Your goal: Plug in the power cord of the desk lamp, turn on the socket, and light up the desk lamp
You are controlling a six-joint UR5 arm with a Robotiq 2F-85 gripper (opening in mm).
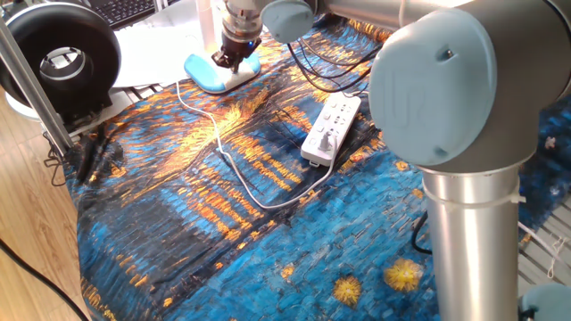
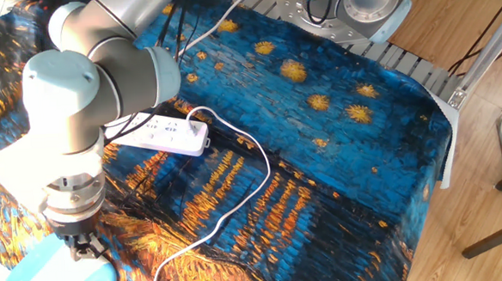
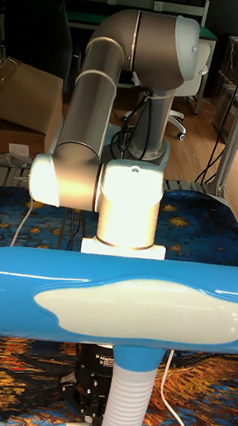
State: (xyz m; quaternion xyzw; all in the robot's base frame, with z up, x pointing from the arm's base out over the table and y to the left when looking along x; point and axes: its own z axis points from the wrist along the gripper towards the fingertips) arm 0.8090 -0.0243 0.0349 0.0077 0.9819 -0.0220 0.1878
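— How far along would you say it is?

— Done, I'd guess. The desk lamp (image 1: 220, 73) sits at the far edge of the surface (image 1: 223, 250), and I see its light fall brightly on the arm in the tall view, so it looks lit already.

— And the socket?

— The socket (image 1: 331, 127) lies toward the middle of the surface. The power cord (image 2: 237, 206) loops across the cloth from the lamp base and its plug looks seated at the strip's near end. Whether the switch is on, I can't tell from here.

— What's the arm doing?

— The gripper (image 1: 227, 59) is right over the lamp base, tips at or just above it. The jaws look drawn together, holding nothing, as if from pressing the button.
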